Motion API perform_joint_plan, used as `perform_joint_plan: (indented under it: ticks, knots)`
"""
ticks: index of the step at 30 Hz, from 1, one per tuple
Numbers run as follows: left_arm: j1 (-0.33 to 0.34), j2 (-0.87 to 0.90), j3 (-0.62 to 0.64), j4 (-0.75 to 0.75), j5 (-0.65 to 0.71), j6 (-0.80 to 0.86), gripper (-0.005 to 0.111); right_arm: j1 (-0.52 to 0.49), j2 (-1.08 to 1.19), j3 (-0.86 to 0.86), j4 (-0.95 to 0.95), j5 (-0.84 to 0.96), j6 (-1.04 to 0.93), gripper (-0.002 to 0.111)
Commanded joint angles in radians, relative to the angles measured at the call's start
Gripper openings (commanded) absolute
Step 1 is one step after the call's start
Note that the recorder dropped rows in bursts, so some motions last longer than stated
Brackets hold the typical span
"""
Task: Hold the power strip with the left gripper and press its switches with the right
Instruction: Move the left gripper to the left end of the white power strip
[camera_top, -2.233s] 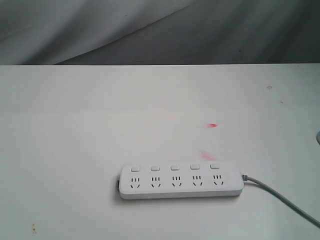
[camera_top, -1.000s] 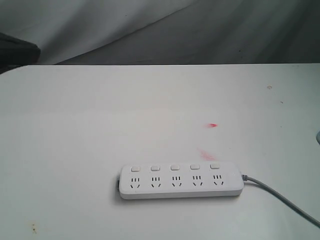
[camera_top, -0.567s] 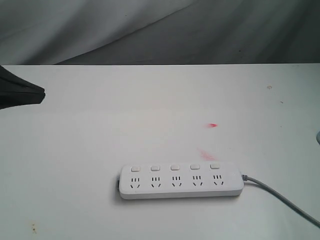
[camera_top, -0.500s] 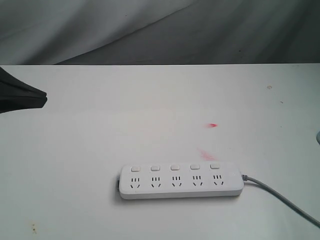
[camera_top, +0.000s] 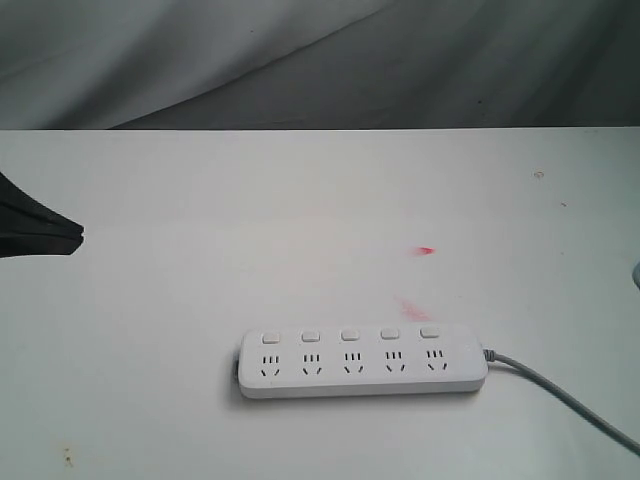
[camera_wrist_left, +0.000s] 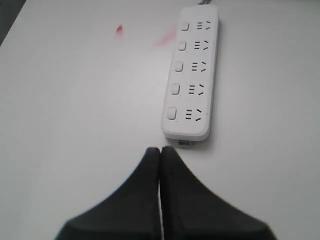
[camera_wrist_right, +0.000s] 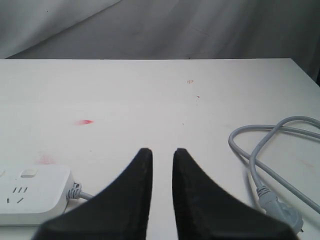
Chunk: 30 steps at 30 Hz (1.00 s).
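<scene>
The white power strip (camera_top: 363, 362) lies flat near the table's front, its five switches (camera_top: 350, 335) in a row along the far side and its grey cord (camera_top: 560, 395) running off to the right. My left gripper (camera_top: 45, 233) pokes in at the left edge, far from the strip. In the left wrist view this gripper (camera_wrist_left: 159, 150) is shut on nothing, its tips a short way off the near end of the strip (camera_wrist_left: 192, 75). My right gripper (camera_wrist_right: 161, 151) stands slightly open and empty, beside the cord end of the strip (camera_wrist_right: 30, 195).
The white table (camera_top: 200, 250) carries two red smears (camera_top: 426, 250) (camera_top: 412, 310) behind the strip. The cord loops (camera_wrist_right: 270, 145) to a grey plug (camera_wrist_right: 280, 207) on the right. Grey cloth (camera_top: 400, 60) hangs behind the table.
My left gripper has come in from the left edge of the exterior view and dropped lower over the table. The power strip and cord have not moved.
</scene>
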Motion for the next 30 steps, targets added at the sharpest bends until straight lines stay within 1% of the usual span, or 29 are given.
perform_joint_plan:
  ticks: [1, 8, 13, 16, 18, 21, 22, 23, 24, 26, 30]
  knots:
    - [0.002, 0.002, -0.004, 0.0, 0.009, 0.0, 0.001, -0.006, -0.006, 0.004, -0.004, -0.002, 0.002, 0.014]
    - [0.002, 0.002, -0.004, -0.046, 0.009, 0.0, 0.001, -0.006, -0.006, 0.004, -0.004, -0.002, 0.002, 0.014]
    - [0.002, 0.002, -0.004, -0.046, 0.009, 0.03, 0.001, -0.006, -0.006, 0.004, -0.004, -0.002, 0.002, 0.014]
    - [0.002, 0.002, -0.004, -0.03, 0.009, 0.048, 0.005, -0.006, -0.006, 0.004, -0.004, -0.002, 0.002, 0.014]
    - [0.002, 0.002, -0.004, -0.022, 0.009, 0.05, 0.012, -0.006, -0.006, 0.004, -0.004, -0.002, 0.002, 0.014]
    - [0.002, 0.002, -0.004, -0.022, 0.009, 0.05, 0.027, -0.006, -0.006, 0.004, -0.004, -0.002, 0.002, 0.014]
    - [0.002, 0.002, -0.004, -0.022, 0.009, 0.053, 0.042, -0.006, -0.006, 0.004, -0.004, -0.002, 0.002, 0.014]
    - [0.002, 0.002, -0.004, -0.022, 0.009, 0.058, 0.049, -0.006, -0.006, 0.004, -0.004, -0.002, 0.002, 0.014]
    - [0.002, 0.002, -0.004, -0.022, 0.009, 0.063, 0.063, -0.006, -0.006, 0.004, -0.004, -0.002, 0.002, 0.014]
    - [0.002, 0.002, -0.004, -0.005, 0.009, 0.075, 0.074, -0.006, -0.006, 0.004, -0.004, -0.002, 0.002, 0.014]
    - [0.002, 0.006, -0.004, 0.032, 0.009, 0.083, 0.074, -0.006, -0.006, 0.004, -0.004, -0.002, 0.002, 0.014]
